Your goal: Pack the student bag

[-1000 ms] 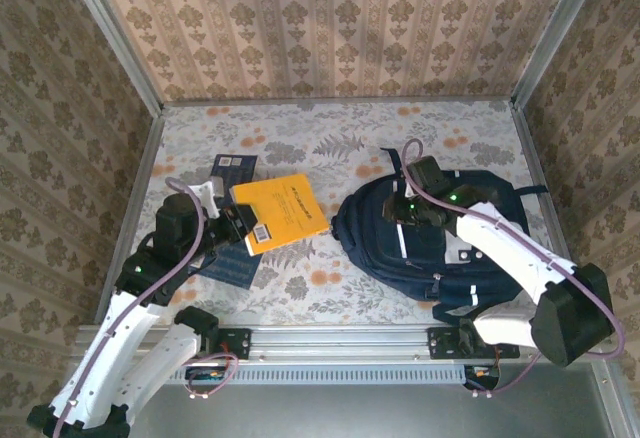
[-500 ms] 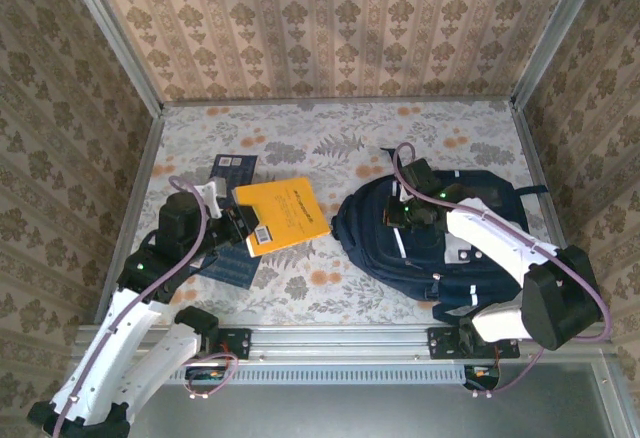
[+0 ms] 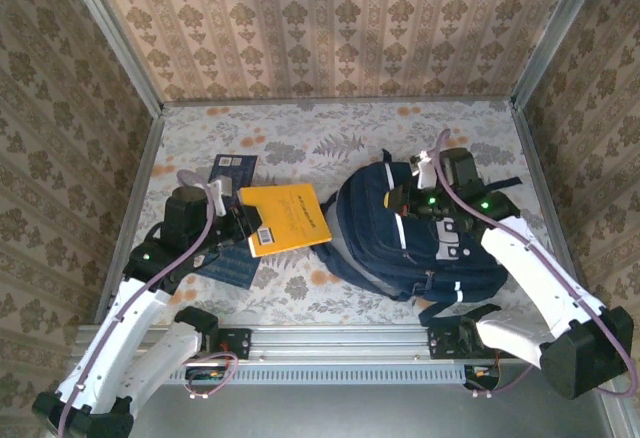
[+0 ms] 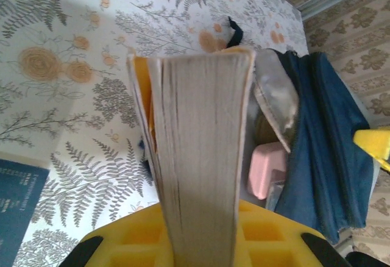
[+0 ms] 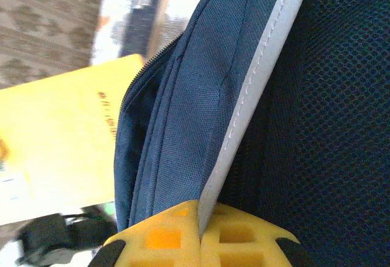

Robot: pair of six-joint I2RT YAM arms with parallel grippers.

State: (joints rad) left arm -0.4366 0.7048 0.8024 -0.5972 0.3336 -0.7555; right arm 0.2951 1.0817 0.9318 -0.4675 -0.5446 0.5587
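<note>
the student bag [image 3: 375,243] lies right of centre, its striped edge pinched by the right gripper [image 5: 200,233]. the left gripper [image 4: 201,242] clamps a yellow book [image 4: 201,145]; its camera catches a pink box [image 4: 266,170] inside the bag.

1. A robot test cell: damask wallpaper panels [image 3: 330,28] box in three sides, set in bare aluminium frame posts [image 3: 112,43].
2. Floral-print tabletop [image 3: 300,143]; two white robot arms [image 3: 132,320] bolted to an aluminium rail [image 3: 340,343].
</note>
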